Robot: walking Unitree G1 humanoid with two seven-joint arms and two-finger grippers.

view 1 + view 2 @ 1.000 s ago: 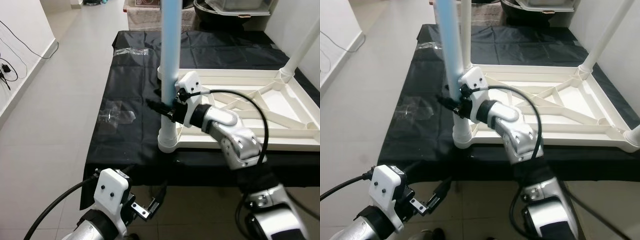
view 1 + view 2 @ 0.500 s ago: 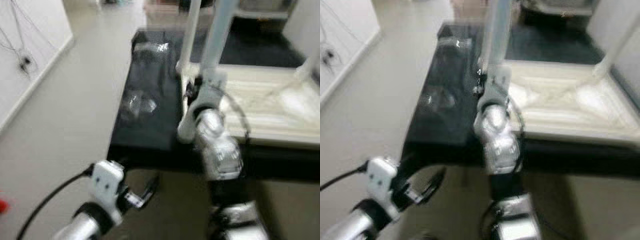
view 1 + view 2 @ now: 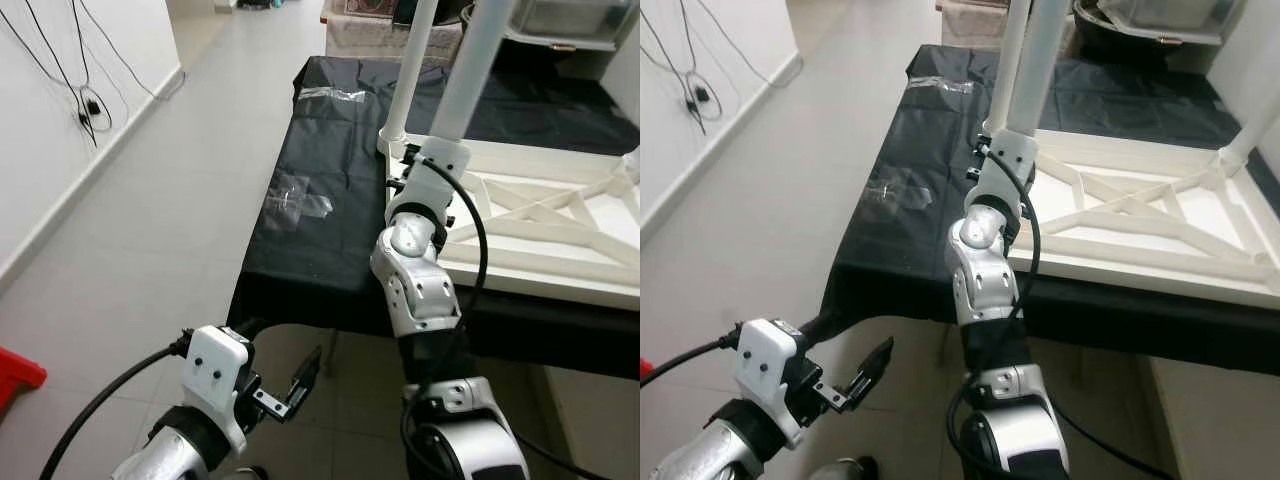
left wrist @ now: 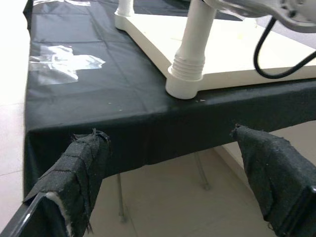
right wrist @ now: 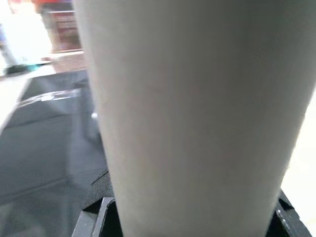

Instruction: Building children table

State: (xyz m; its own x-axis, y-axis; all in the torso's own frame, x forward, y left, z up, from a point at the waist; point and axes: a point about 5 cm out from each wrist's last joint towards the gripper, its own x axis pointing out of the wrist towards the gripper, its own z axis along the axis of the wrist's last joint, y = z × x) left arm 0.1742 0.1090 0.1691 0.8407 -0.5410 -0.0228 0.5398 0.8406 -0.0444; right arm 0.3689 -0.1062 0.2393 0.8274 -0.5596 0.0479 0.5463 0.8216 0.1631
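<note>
Nearest to me, my left gripper point(image 3: 300, 378) hangs low over the floor tiles, short of the black-covered bench point(image 3: 320, 250), its padded fingers point(image 4: 84, 170) spread wide and holding nothing. Past it, my right arm reaches up to the near corner of the upturned white tabletop point(image 3: 540, 235), where the right gripper point(image 5: 192, 217) sits against the pale table leg point(image 3: 470, 70). In the wrist view the leg fills the space between the black fingers, so I judge them pinched on it, though the contact itself is hidden. The leg stands upright in its corner socket point(image 4: 186, 81); a second leg point(image 3: 408, 65) rises at the corner behind, and a third point(image 3: 1250, 125) at the far right.

My worry is the thread: if I twist with the leg slightly tilted, it could cross-thread or jam. A slipping grip would spin on the smooth plastic, and pushing sideways could slide the whole tabletop along the slick black cover towards the bench edge.
</note>
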